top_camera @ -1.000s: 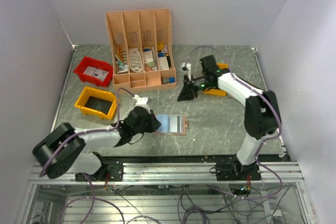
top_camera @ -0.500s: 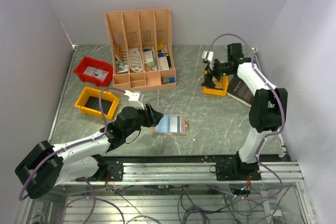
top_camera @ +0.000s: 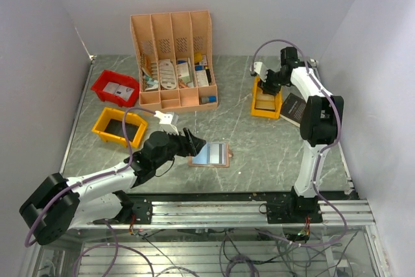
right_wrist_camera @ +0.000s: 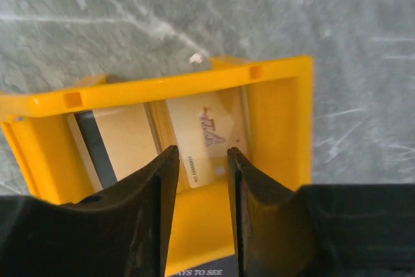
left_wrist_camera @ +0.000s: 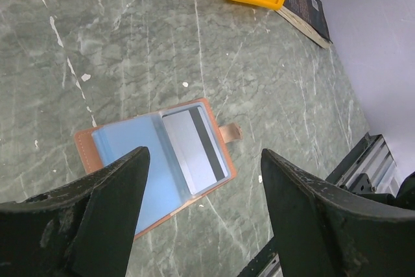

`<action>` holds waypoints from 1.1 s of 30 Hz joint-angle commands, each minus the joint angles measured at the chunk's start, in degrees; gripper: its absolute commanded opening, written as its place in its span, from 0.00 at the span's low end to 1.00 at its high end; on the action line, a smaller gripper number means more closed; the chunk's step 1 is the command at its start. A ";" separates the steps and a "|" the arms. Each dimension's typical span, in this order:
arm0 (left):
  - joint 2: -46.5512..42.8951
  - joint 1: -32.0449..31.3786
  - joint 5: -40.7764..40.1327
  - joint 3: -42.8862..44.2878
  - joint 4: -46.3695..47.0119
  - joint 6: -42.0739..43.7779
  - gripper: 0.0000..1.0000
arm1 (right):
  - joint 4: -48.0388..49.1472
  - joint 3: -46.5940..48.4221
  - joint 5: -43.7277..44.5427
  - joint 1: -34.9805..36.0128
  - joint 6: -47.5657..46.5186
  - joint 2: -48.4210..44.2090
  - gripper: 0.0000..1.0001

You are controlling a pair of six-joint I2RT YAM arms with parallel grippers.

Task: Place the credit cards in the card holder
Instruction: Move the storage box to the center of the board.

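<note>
The tan card holder (top_camera: 212, 154) lies open on the table, with pale blue pockets. One credit card (left_wrist_camera: 194, 150) with a black stripe sits in its right pocket. My left gripper (top_camera: 193, 144) hovers just left of the card holder with its jaws wide open and empty; in the wrist view the left gripper (left_wrist_camera: 205, 154) frames the card holder (left_wrist_camera: 123, 160). My right gripper (right_wrist_camera: 201, 154) hangs over a yellow bin (right_wrist_camera: 275, 115) at the back right, jaws narrowly open, nothing between them. More credit cards (right_wrist_camera: 204, 131) lie in that bin under the fingertips.
A peach slotted organiser (top_camera: 174, 56) stands at the back. A red bin (top_camera: 115, 87) and a second yellow bin (top_camera: 120, 126) sit on the left. A black book (top_camera: 295, 108) lies right of the card bin (top_camera: 266, 104). A metal rail runs along the near edge.
My left gripper has opened wide and stayed by the card holder. The right arm swung from the table's middle to the back-right yellow bin and now points down into it.
</note>
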 commanded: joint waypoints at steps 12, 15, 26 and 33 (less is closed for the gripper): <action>-0.30 0.56 1.00 -0.59 3.12 -0.49 0.79 | -6.86 -13.12 0.69 1.33 -5.93 -4.34 0.03; -0.27 0.56 1.09 -0.52 3.15 -0.53 0.79 | -6.50 -16.79 -0.15 2.42 -5.90 -7.12 0.01; 0.54 0.57 1.00 -0.08 2.96 -0.54 0.79 | 0.34 -28.00 -1.90 13.70 9.28 -15.25 0.00; -0.75 0.60 0.93 -0.25 2.06 -0.76 0.79 | 1.86 -25.16 -2.64 16.28 18.18 -13.90 0.00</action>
